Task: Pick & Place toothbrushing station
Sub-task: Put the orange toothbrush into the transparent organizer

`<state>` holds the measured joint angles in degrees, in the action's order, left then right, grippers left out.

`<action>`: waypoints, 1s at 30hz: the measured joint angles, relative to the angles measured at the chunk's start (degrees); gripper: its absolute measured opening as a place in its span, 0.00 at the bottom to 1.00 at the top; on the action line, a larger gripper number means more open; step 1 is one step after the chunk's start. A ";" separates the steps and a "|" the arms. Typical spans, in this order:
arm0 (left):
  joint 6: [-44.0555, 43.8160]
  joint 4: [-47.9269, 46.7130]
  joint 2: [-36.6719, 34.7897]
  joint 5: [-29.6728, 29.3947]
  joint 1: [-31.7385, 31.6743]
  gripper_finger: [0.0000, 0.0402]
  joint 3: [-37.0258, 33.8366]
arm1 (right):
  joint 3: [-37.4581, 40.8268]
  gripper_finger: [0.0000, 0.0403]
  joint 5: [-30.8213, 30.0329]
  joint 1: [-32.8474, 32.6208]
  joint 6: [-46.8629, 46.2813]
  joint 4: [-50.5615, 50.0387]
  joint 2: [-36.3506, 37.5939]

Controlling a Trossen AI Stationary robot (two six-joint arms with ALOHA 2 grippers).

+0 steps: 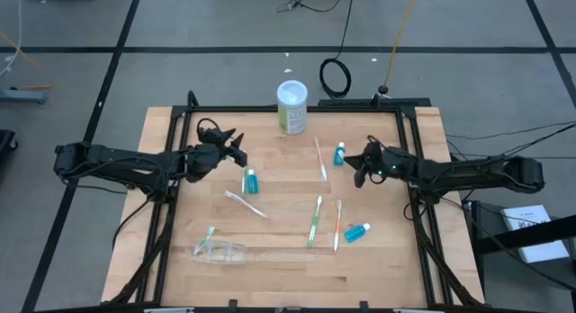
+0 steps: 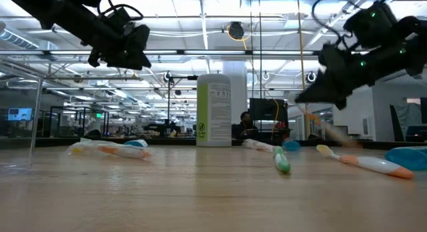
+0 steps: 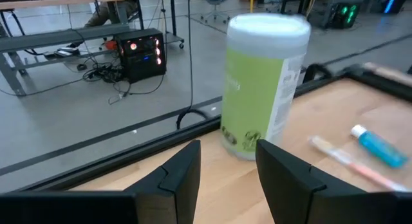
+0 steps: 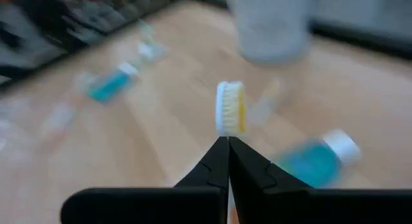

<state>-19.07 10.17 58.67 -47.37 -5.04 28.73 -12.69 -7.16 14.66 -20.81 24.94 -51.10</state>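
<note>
My right gripper hangs over the table's right half, shut on a toothbrush whose white-and-yellow bristle head sticks out past the fingertips. My left gripper hovers open and holds nothing, level, facing the white-and-green canister. Flat on the wood lie a white toothbrush, another white one, a green one and an orange one. Three teal tubes also lie flat. The clear cup lies on its side near the front left. My right gripper pinches the toothbrush between its two fingertips, just behind the bristle head, at the neck. The head points on past the tips. In the low view the blurred handle slants down from the gripper and appears clear of the table.
The canister stands upright at the table's far edge, centre. A black frame rail borders the wooden top. A short toothbrush lies by the cup. Bare wood shows along the near edge.
</note>
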 joint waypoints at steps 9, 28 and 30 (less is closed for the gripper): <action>7.89 16.87 4.83 22.60 -1.49 0.39 0.00 | -0.11 0.00 4.67 -1.40 6.59 17.83 -2.07; 7.89 20.55 8.85 20.39 -4.07 0.39 -0.02 | -30.17 0.51 4.31 -4.03 27.47 -17.13 -34.48; 7.89 20.55 8.85 20.38 -4.07 0.39 -0.02 | -31.72 0.52 4.33 -3.37 29.09 -18.21 -38.43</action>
<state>-11.18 30.72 67.52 -26.98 -9.10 28.71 -44.40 -2.83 11.28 8.28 6.73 -89.53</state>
